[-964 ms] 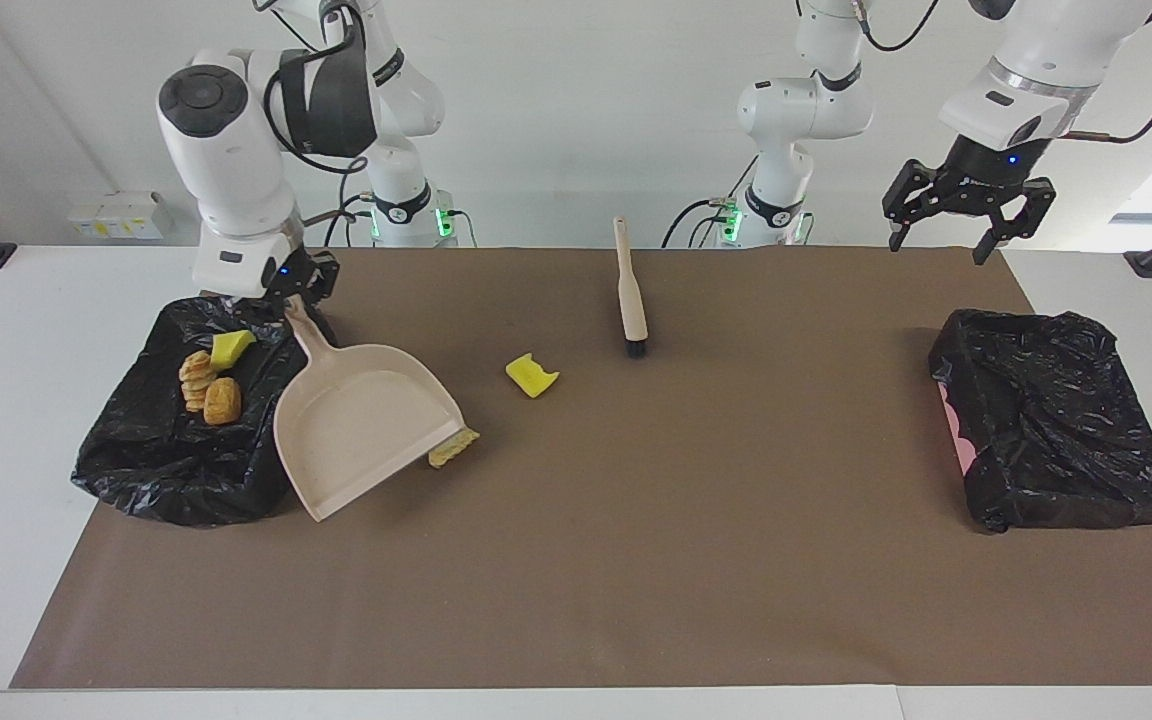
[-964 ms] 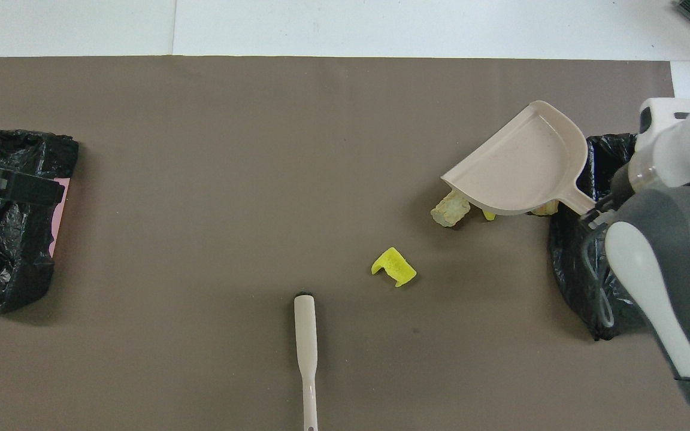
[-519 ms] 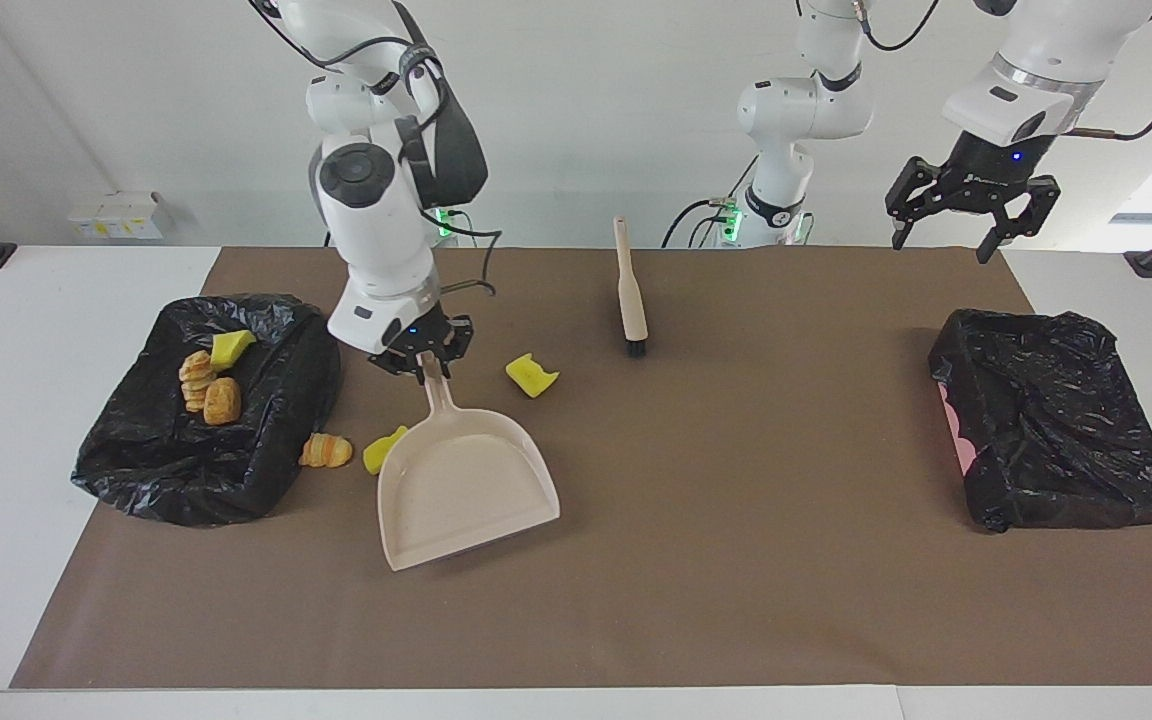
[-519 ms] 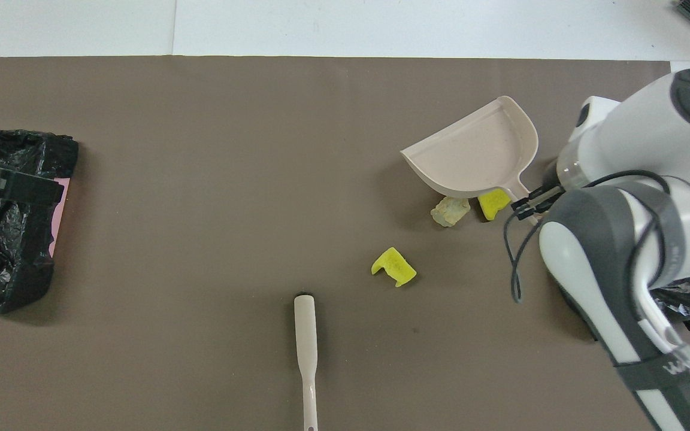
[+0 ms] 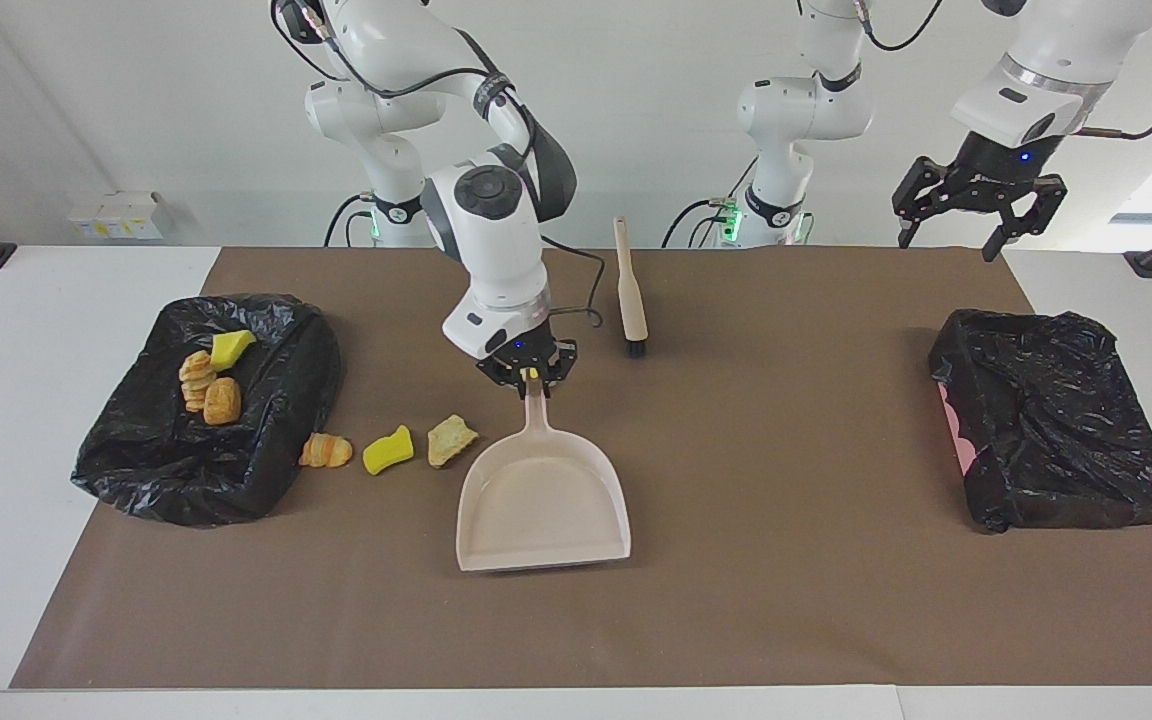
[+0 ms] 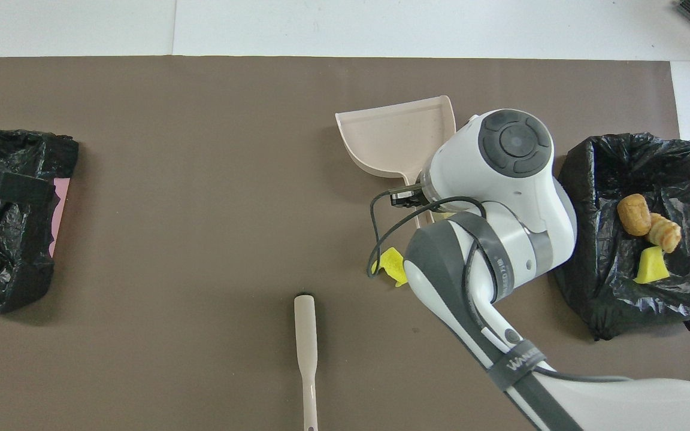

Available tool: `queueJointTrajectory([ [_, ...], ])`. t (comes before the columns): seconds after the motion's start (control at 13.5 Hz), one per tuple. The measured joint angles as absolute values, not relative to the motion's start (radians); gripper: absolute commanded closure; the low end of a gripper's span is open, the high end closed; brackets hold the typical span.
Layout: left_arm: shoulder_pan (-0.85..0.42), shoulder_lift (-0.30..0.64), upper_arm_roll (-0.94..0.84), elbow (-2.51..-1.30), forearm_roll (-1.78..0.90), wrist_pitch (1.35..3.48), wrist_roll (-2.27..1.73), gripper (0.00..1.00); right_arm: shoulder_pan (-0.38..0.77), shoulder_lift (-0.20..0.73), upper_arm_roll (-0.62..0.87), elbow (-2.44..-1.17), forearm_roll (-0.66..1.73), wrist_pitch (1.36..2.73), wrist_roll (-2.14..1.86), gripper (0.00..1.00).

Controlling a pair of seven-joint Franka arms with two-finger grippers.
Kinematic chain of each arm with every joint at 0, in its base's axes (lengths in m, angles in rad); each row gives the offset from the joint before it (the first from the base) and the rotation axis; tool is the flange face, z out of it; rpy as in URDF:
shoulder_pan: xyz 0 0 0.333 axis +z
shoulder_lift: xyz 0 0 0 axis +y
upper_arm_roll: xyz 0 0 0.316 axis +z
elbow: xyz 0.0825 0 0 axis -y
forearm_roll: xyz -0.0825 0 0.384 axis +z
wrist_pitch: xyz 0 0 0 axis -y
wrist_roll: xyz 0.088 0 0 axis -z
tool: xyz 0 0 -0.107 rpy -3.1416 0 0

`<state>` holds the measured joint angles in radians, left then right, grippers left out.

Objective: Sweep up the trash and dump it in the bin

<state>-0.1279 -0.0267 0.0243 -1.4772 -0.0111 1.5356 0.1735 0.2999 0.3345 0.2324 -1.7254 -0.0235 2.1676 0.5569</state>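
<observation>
Your right gripper (image 5: 532, 382), clenched on the dustpan (image 5: 543, 500) handle, has three trash pieces (image 5: 388, 449) just beside the pan toward the right arm's end.

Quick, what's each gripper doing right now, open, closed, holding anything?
Left gripper: open, empty, hanging over the table edge near the bin.
Right gripper: shut on the dustpan handle.

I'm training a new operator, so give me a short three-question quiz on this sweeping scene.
1. True or false: something lies in the dustpan.
2. Fill in: the right gripper is shut on the ___'s handle.
3. How many trash pieces lie in the bin at the right arm's end of the table?
Key: 1 false; 2 dustpan; 3 three.
</observation>
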Motion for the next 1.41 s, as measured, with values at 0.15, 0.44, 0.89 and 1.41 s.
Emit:
queueJointTrajectory([
  [0.15,-0.128,-0.030,0.032,-1.477,-0.011,1.534,0.174,0.00,0.364,0.396,0.230,-1.698,-0.029,2.203,0.640,1.00],
  [0.44,-0.127,-0.031,0.037,-1.477,-0.011,1.531,0.174,0.00,0.444,0.509,0.227,-1.611,-0.133,2.228,0.796,0.00],
  [0.89,-0.127,-0.036,0.039,-1.477,-0.011,1.523,0.174,0.00,0.451,0.498,0.228,-1.581,-0.179,2.166,0.802,0.00],
  [1.41,-0.130,-0.030,-0.009,-1.528,-0.011,1.607,0.174,0.00,0.469,0.350,0.316,-1.711,-0.114,2.064,0.804,0.00],
])
